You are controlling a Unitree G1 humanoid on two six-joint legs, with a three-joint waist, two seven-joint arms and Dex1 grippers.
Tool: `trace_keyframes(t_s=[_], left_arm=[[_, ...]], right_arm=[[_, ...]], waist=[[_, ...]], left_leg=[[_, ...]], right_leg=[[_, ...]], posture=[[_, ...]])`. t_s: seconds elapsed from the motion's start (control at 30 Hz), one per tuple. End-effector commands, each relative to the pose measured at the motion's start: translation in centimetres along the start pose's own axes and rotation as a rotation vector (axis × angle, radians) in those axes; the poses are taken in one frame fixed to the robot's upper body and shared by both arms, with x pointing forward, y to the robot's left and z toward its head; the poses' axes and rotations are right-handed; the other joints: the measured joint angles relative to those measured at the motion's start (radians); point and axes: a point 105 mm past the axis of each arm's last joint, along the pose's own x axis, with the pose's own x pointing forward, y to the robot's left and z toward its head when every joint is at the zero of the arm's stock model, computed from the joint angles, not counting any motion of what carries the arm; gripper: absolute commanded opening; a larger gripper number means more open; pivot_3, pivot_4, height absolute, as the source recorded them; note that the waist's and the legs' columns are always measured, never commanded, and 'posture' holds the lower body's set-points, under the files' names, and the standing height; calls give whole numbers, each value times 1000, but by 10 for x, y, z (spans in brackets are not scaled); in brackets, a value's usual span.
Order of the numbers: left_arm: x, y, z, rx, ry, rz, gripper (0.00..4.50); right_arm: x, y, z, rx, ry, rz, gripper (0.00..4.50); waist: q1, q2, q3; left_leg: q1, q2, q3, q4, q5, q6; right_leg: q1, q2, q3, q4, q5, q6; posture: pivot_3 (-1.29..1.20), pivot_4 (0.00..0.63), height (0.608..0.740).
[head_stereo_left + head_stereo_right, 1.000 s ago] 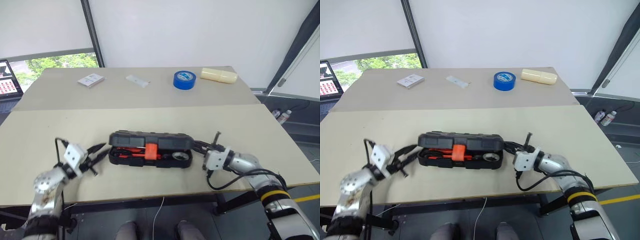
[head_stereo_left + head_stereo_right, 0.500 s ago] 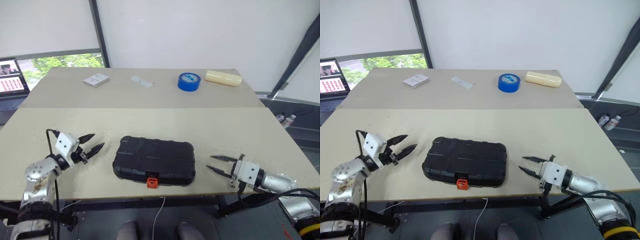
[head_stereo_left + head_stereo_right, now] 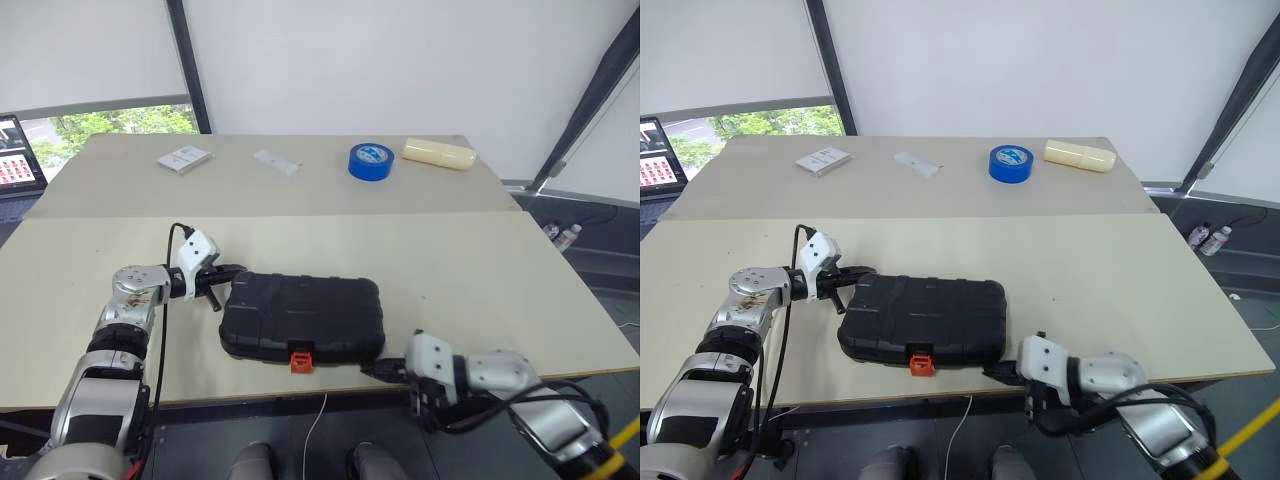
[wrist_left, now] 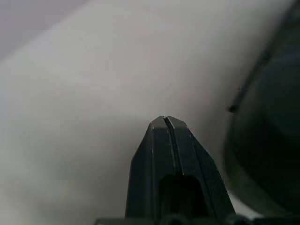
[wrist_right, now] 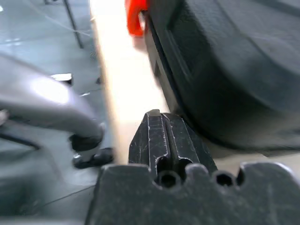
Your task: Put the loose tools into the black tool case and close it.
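- Left eye view: the black tool case (image 3: 302, 318) lies flat and closed near the counter's (image 3: 470, 270) front edge, its orange latch (image 3: 300, 361) at six o'clock, facing the robot.
- It looks like stiff moulded plastic, rigid and fairly smooth; I'd judge it moderately heavy with tools inside, best taken by its long edges or pressed down on the lid near the latch.
- Its contents are hidden under the lid; no loose tools lie around it.
- The left gripper (image 3: 222, 272), fingers pressed together and empty, sits at the case's ten o'clock corner.
- The right gripper (image 3: 383, 370), likewise closed on nothing, noses the five o'clock corner.
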Motion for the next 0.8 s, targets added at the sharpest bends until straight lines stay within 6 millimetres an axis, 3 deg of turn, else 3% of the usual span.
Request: trace_keyframes(t_s=[0.03,0.13,0.3,0.43,0.53,0.6,0.67,0.8], left_arm=[[-9,-4,5,18,-43,-47,18],[-22,-13,-7,-13,-45,-60,18],[-47,-15,-12,-119,-108,33,18],[-73,-7,3,-209,-191,120,18],[-81,-23,38,-294,-247,-39,18],[-75,-35,65,-328,-295,-146,18],[-53,-50,89,-255,-303,-235,18],[-4,-66,104,-135,-259,-282,18]], right_arm=[[-7,-42,-3,-89,44,-111,0],[-11,-74,-10,-113,66,-183,0],[-13,-105,-15,-113,49,-263,0],[-21,-110,-17,-105,18,-272,0],[-32,-101,-14,-58,-51,-267,0],[-37,-90,-11,-39,-87,-230,0],[-37,-78,-9,14,-111,-207,0],[-28,-59,-3,70,-135,-172,0]], waist=[[3,0,0],[0,0,0],[2,0,0],[3,0,0],[6,0,1],[15,0,1],[25,0,1],[27,1,0]], left_leg=[[-1,0,0,0,0,0],[-4,0,1,3,0,0],[-8,0,1,2,0,1],[-8,1,1,1,0,1],[-9,1,1,2,0,1],[-9,1,0,2,0,1],[-9,0,0,3,0,1],[-9,-1,0,6,1,1]], right_leg=[[0,0,0,0,0,0],[-4,0,1,0,4,-3],[-7,0,1,0,5,-2],[-8,0,1,1,5,-3],[-8,0,0,1,5,-3],[-8,0,0,1,5,-2],[-6,-1,-1,0,4,-2],[-5,-1,1,0,6,0]], posture=[[0,150,740],[0,150,740],[0,150,740],[0,150,740],[0,150,740],[0,150,740],[0,150,740],[0,150,740]])
